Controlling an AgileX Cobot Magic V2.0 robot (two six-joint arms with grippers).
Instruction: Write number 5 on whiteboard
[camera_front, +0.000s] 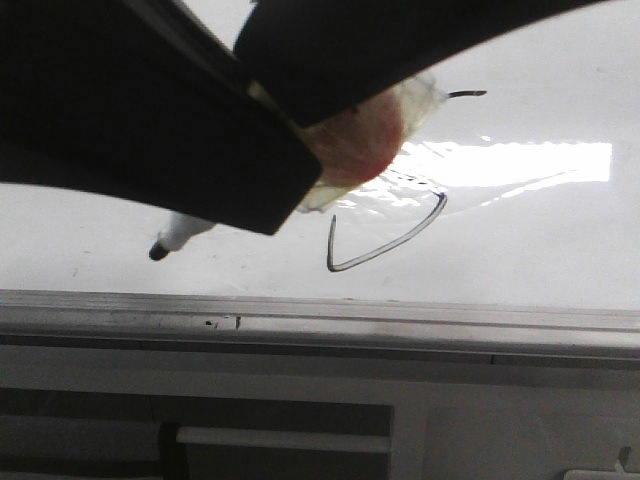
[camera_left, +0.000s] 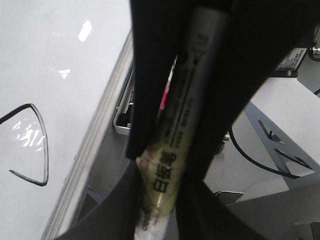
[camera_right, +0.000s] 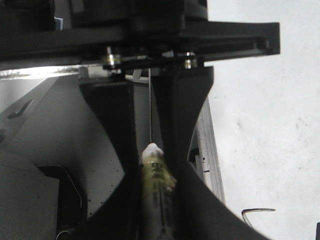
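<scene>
Both claws, the left claw (camera_left: 170, 165) and right claw (camera_right: 157, 175), are each clamping one marker (camera_front: 180, 236), while one partly hidden number 5 (camera_front: 385, 240) is sitting on the single whiteboard (camera_front: 540, 240).

Glossy whiteboard (camera_front: 560, 240), grey frame edge (camera_front: 400, 315), black number 5 (camera_front: 385, 245) strokes

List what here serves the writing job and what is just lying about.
For the job:
- marker, clamped in the left pincer
- right pincer, also shut on the marker
- number 5, partly hidden by the arms
- whiteboard

Lying about:
- black cable
- grey cabinet beyond the board's edge
</scene>
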